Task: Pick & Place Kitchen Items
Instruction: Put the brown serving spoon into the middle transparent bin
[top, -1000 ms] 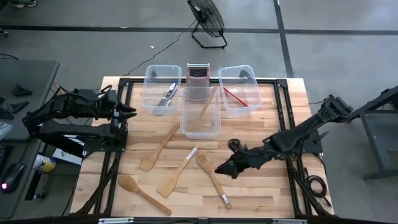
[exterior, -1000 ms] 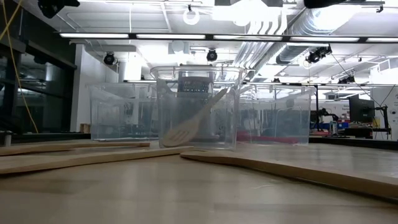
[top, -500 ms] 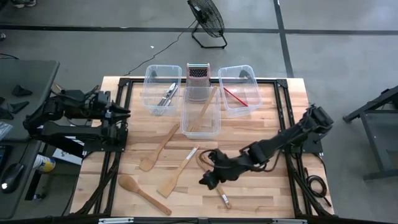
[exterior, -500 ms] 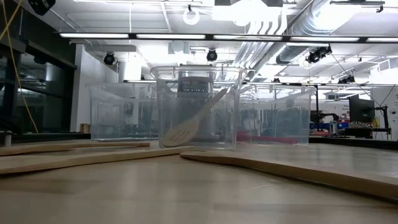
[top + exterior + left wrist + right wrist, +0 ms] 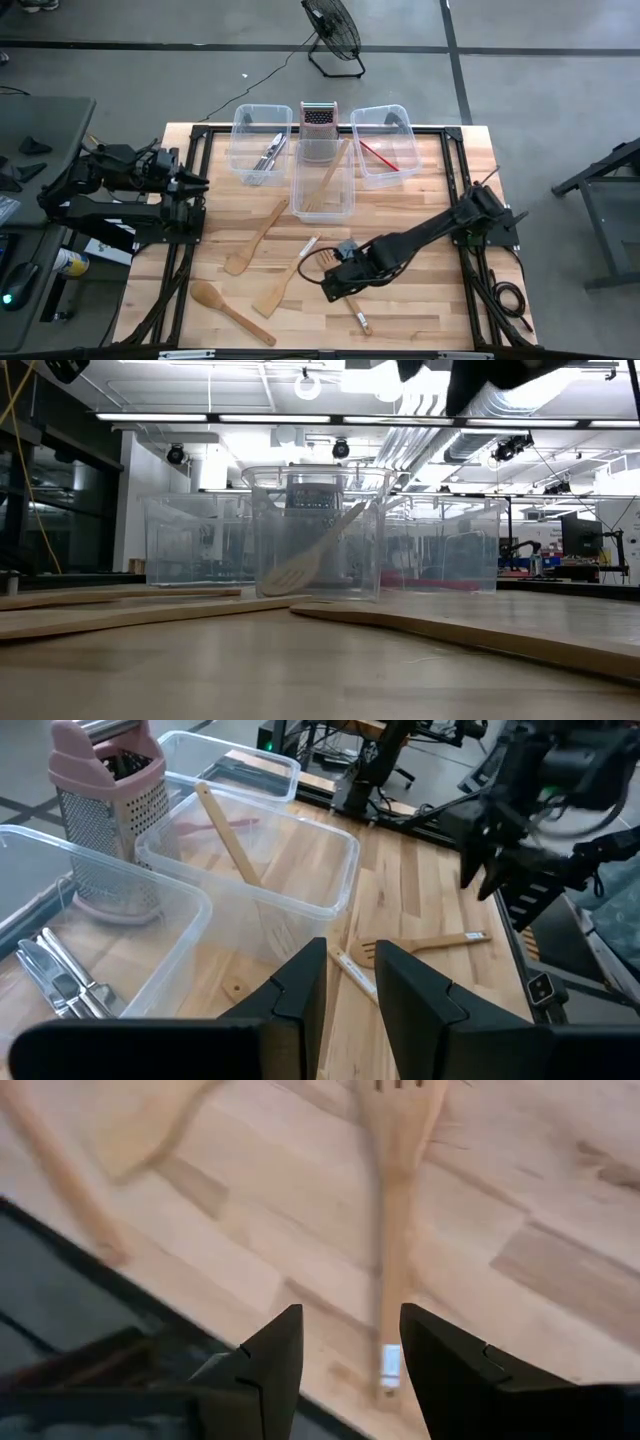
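A pale wooden fork (image 5: 357,315) lies flat on the table near its front. My right gripper (image 5: 332,288) hangs open above the fork, pointing steeply down. In the right wrist view the fork's handle (image 5: 392,1250) runs ahead of the gap between my right gripper's fingers (image 5: 350,1315), untouched. Two wooden spatulas (image 5: 256,236) (image 5: 284,284) and a wooden spoon (image 5: 231,310) lie flat to the fork's left. My left gripper (image 5: 203,182) waits drawn back at the table's left edge, slightly open (image 5: 350,982) and holding nothing.
Three clear bins stand at the back. The left one (image 5: 250,150) holds metal cutlery, the middle one (image 5: 322,198) a wooden spoon, the right one (image 5: 392,160) a thin red utensil. A box grater (image 5: 318,128) stands behind the middle bin. Bare wood lies right of the fork.
My right gripper has travelled toward the table's left and near edges, sinking markedly and tipping from a shallow slant to pointing steeply down over the fork. My left gripper has drawn back slightly toward the left edge. No item has moved.
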`<state>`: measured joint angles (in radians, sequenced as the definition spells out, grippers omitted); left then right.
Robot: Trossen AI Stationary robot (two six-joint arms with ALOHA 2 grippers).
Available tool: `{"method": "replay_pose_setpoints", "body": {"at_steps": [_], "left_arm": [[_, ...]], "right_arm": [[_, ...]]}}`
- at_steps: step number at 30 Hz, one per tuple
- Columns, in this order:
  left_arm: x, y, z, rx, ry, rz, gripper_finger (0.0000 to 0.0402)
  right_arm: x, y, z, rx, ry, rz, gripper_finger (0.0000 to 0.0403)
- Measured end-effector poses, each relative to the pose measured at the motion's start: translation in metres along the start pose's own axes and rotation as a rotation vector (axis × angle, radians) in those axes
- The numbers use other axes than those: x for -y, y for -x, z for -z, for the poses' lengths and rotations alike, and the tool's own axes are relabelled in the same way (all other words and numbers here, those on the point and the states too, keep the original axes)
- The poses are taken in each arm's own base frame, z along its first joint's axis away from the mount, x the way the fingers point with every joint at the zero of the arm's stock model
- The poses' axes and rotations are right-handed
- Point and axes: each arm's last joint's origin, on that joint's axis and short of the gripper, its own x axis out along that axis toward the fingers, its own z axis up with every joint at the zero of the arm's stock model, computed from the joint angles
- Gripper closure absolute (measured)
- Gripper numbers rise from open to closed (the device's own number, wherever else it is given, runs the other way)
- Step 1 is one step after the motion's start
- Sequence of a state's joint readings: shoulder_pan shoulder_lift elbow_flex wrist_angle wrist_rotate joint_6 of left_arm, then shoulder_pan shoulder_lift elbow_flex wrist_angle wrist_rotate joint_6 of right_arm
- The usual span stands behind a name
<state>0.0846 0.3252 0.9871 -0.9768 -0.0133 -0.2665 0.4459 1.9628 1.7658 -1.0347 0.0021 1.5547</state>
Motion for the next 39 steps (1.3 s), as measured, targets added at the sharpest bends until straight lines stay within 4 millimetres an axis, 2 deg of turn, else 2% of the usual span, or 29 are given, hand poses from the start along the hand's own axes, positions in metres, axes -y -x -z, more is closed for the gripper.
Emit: {"method": "replay_pose_setpoints", "body": {"at_steps": [11,22,28,36,39], "left_arm": [[0.0,0.0,0.0,-0.002,-0.018,-0.001,0.0313],[0.0,0.0,0.0,-0.003,-0.018,-0.001,0.0313],[0.0,0.0,0.001,-0.009,-0.018,-0.002,0.0313],[-0.001,0.0,0.002,-0.022,-0.019,-0.006,0.0313],[-0.001,0.0,0.002,-0.022,-0.009,-0.006,0.0313]], "right_arm": [[-0.007,-0.038,-0.015,0.031,0.082,0.018,0.0243],[-0.005,-0.089,-0.015,0.018,0.167,0.113,0.0243],[0.001,-0.101,-0.017,0.007,0.186,0.18,0.0238],[0.004,-0.1,-0.027,0.008,0.144,0.208,0.0188],[0.004,-0.107,-0.028,0.009,0.116,0.213,0.0182]]}}
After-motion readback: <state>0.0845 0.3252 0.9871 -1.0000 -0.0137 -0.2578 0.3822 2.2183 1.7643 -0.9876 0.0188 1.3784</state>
